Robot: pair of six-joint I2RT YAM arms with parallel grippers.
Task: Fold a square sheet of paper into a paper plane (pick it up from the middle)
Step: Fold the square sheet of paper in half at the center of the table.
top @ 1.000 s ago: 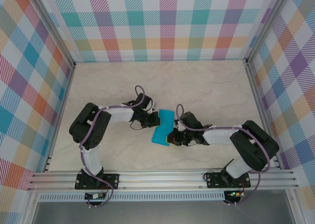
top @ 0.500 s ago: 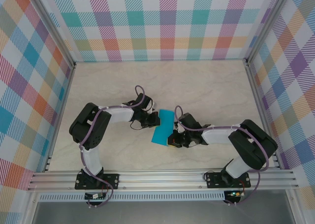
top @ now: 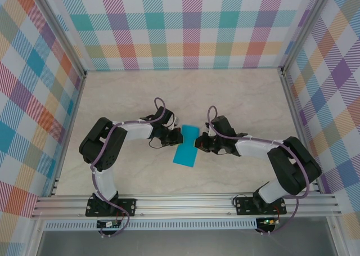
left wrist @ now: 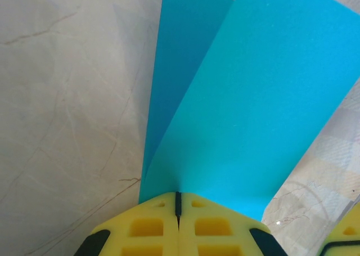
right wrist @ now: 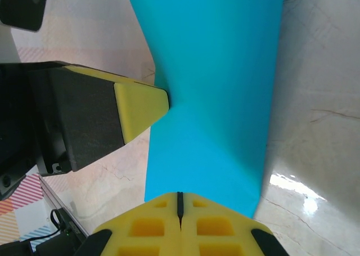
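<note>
The square sheet of paper [top: 186,147] lies folded into a narrow teal strip on the table between both arms. My left gripper [top: 179,135] is shut, its yellow tips [left wrist: 178,195] against the strip's left edge near the far end, where two layers [left wrist: 253,109] fan apart. My right gripper [top: 198,142] is shut too, with its tips [right wrist: 180,195] at the strip's right edge [right wrist: 214,87], straight across from the left fingertip [right wrist: 143,107]. Whether either pair pinches the paper or only presses on it I cannot tell.
The marble tabletop [top: 236,98] is bare around the paper. Checked walls with aluminium posts [top: 292,98] close the back and both sides. A rail [top: 180,202] carrying the arm bases runs along the near edge.
My right gripper has slid from the strip's near right corner up along its right edge to the far part, opposite the left gripper. The left arm and the paper have stayed put.
</note>
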